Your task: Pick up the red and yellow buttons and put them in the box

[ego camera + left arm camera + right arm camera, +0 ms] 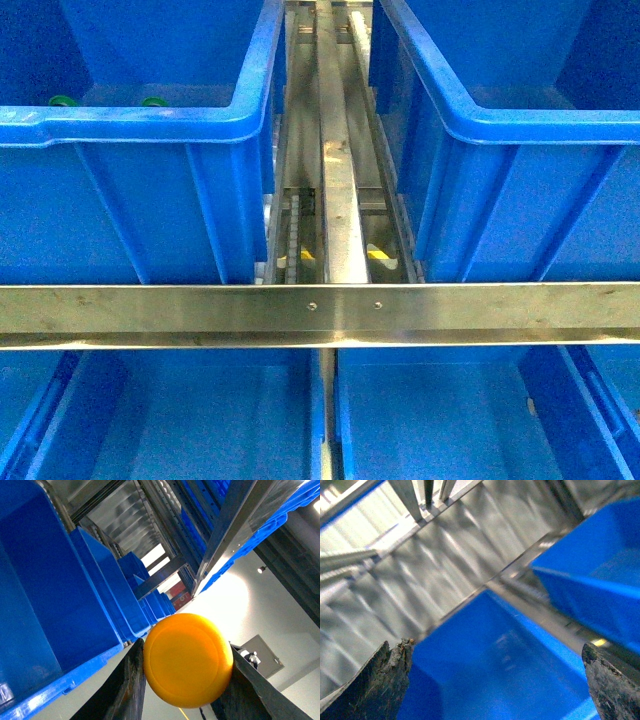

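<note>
Yellow button (187, 660), a smooth glossy dome, is pinched in the left tool (186, 692); right tool (495, 685) gapes empty, facing a blue plastic crate (470, 625).

Barred across the front by a steel rail (150, 312). Above it, walled by a left crate (130, 200) and a right crate (520, 200), with only a narrow gap between, split by a steel beam (338, 200). Below the rail, open into two lower crates (180, 420). Under the wide-spread right hand (495, 680), clear down into a blue crate (510, 650). Between the left hand (186, 685) fingers, filled by a yellow button (187, 650).
</note>
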Available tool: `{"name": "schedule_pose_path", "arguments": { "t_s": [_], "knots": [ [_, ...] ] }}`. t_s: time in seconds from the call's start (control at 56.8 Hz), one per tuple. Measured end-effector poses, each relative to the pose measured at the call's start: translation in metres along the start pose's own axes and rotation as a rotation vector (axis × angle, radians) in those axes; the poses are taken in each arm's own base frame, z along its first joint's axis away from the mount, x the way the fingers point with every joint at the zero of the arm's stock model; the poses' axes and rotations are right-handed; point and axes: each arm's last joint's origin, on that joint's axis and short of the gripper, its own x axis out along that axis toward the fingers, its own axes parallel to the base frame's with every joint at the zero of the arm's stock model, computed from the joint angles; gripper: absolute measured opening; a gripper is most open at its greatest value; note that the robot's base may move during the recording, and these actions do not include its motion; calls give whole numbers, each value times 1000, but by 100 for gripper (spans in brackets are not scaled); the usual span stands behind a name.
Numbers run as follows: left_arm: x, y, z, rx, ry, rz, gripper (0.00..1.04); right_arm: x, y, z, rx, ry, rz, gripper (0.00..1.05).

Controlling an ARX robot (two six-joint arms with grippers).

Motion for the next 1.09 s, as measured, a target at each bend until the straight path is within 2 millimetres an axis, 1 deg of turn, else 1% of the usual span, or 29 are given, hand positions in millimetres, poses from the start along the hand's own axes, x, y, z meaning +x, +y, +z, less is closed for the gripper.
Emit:
{"name": "schedule_pose_path", "arguments": {
  "t_s": [0.018,0.07,0.088,0.141,0.229,0.299,0.352,0.475,0.581,0.722,0.863,0.986,1.092],
  "knots": [
    [1,-1,0,0,-1,-1,33,1,1,0,29,1,4,99],
    [3,-3,-1,2,0,-5,33,3,7,-2,195,17,24,99],
    [4,-3,-1,3,0,-7,33,3,8,-3,207,21,27,99],
    [5,-5,-1,7,-3,-7,33,3,12,-9,332,40,38,99],
    [8,-7,-1,15,-17,-6,33,4,20,-23,459,90,54,99],
    [10,-9,-1,18,-22,-9,33,4,23,-34,514,133,51,99],
    [12,-11,-1,20,-27,-13,33,3,24,-47,555,178,46,99],
    [16,-15,-2,26,-34,-23,33,0,33,-74,587,267,40,99],
    [19,-14,-4,27,-37,-21,33,-5,43,-95,597,344,52,99],
    [22,-4,-9,23,-34,16,33,-8,52,-112,568,400,82,99],
    [25,7,-15,9,-29,45,33,-7,62,-115,547,404,107,99],
    [27,10,-20,2,-17,50,33,-5,71,-112,538,393,136,99],
    [29,13,-24,-4,-7,54,33,-3,74,-111,529,392,145,99]
  ]
}}
